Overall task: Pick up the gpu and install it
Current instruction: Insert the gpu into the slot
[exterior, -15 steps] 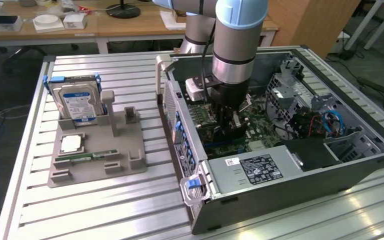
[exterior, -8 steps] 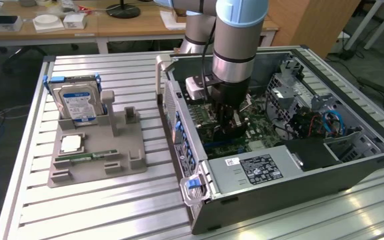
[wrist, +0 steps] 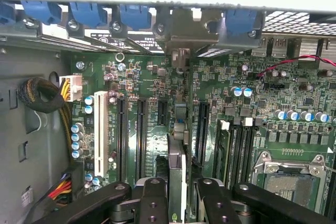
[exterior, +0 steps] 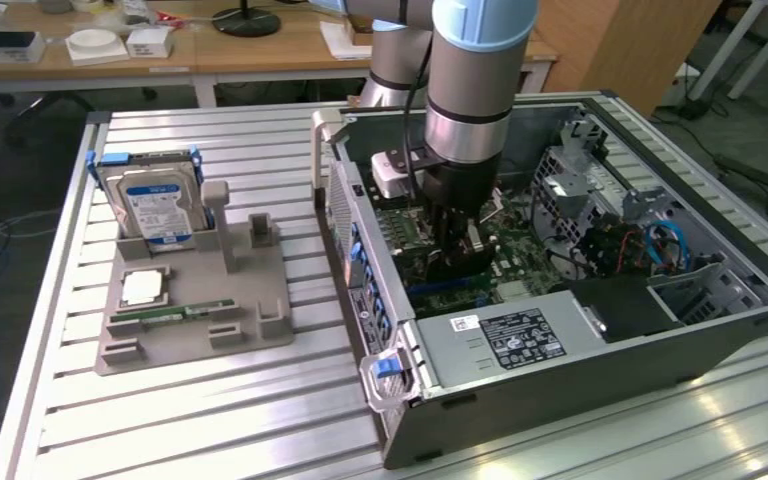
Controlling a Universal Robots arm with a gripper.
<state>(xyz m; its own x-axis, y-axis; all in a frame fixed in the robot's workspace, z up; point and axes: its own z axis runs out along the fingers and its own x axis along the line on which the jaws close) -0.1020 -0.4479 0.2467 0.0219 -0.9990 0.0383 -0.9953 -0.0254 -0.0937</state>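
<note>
Black jaws pinch the thin dark circuit card with silvery end bracket (wrist: 177, 171) edge-on, just above the green motherboard's (wrist: 152, 145) slots, inside the open grey computer case (exterior: 584, 370) on the slatted metal bench (exterior: 224, 420).

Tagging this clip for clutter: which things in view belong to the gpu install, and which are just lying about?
Belong to the job:
gpu, held edge-on in the gripper
motherboard with its slots
open computer case

Lying about:
hard drive, square chip and memory stick, all on the grey tray beside the case
</note>
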